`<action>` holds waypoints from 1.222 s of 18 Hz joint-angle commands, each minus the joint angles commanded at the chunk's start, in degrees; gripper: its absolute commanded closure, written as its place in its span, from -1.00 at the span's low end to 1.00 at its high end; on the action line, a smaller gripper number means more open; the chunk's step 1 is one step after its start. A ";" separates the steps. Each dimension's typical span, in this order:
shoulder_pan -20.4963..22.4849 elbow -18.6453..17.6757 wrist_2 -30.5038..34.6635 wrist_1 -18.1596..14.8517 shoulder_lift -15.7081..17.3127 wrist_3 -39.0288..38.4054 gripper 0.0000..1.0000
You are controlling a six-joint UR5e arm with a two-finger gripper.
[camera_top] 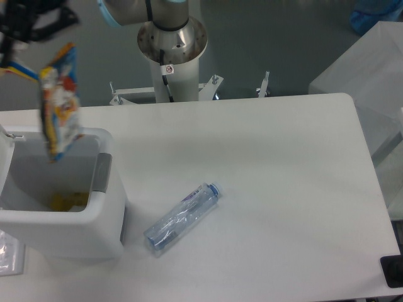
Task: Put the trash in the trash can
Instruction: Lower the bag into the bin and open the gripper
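The end effector (19,47), mostly out of frame at the top left, grips the snack bag (60,100), which dangles above the open trash can (104,182). The squashed water bottle (182,218) lies on the counter (283,189) just beside the can.

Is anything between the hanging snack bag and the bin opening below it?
Nothing visible. The snack bag hangs from the end effector at the top left, its lower tip over the open trash can. The can's mouth is uncovered, with only something yellow at the bottom. The water bottle lies on the table, aside.
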 joint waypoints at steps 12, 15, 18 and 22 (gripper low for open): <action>-1.15 -2.20 0.97 -0.17 -5.72 0.70 0.96; -1.06 -2.72 2.98 -0.17 -7.12 0.79 0.94; -1.06 -3.60 4.66 -0.17 -7.56 0.70 0.93; -1.06 -4.31 4.75 -0.18 -7.56 0.88 0.62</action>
